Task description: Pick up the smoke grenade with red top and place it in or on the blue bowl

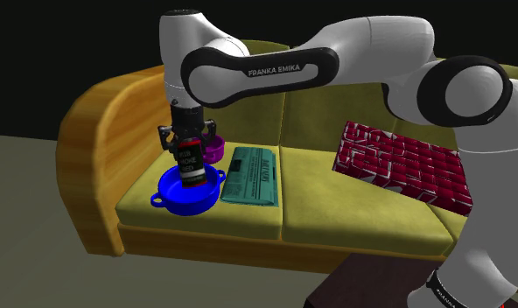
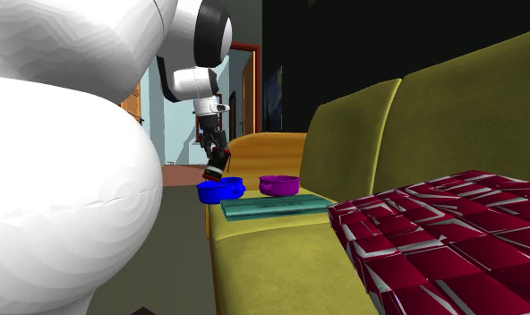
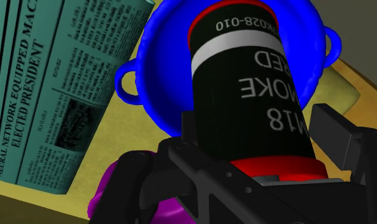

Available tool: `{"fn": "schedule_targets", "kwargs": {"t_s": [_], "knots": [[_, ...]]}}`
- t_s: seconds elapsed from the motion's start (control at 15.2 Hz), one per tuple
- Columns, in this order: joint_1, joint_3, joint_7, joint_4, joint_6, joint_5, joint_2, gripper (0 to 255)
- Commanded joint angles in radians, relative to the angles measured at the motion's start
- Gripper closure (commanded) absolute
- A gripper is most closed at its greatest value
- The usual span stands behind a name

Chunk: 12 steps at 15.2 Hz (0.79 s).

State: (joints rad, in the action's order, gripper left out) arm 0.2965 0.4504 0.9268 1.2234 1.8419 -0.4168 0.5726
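Observation:
The smoke grenade (image 1: 192, 166) is a black can with white lettering, a white band and a red ring at its top. My gripper (image 1: 190, 140) is shut on its upper end and holds it tilted over the blue bowl (image 1: 165, 186), which sits on the yellow sofa seat. From the side, the grenade (image 2: 217, 167) hangs just above the blue bowl (image 2: 220, 190) under the gripper (image 2: 215, 152). Along the gripper (image 3: 263, 167), the grenade (image 3: 244, 95) points into the blue bowl (image 3: 156, 70).
A purple bowl (image 1: 215, 150) stands just behind the blue one, and a teal newspaper (image 1: 253, 176) lies beside both. A red patterned cushion (image 1: 406, 164) lies on the sofa's other end. The sofa's armrest (image 1: 87, 149) rises next to the bowl.

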Motion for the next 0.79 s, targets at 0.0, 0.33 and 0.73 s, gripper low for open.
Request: {"fn": "schedule_targets", "kwargs": {"t_s": [0.0,0.33,0.73], "knots": [[0.000,0.000,0.000,0.000,0.000,0.000,-0.001,0],[0.000,0.000,0.000,0.000,0.000,0.000,0.000,0],[0.025,0.007,-0.015,-0.107,-0.116,0.008,-0.013,0]]}}
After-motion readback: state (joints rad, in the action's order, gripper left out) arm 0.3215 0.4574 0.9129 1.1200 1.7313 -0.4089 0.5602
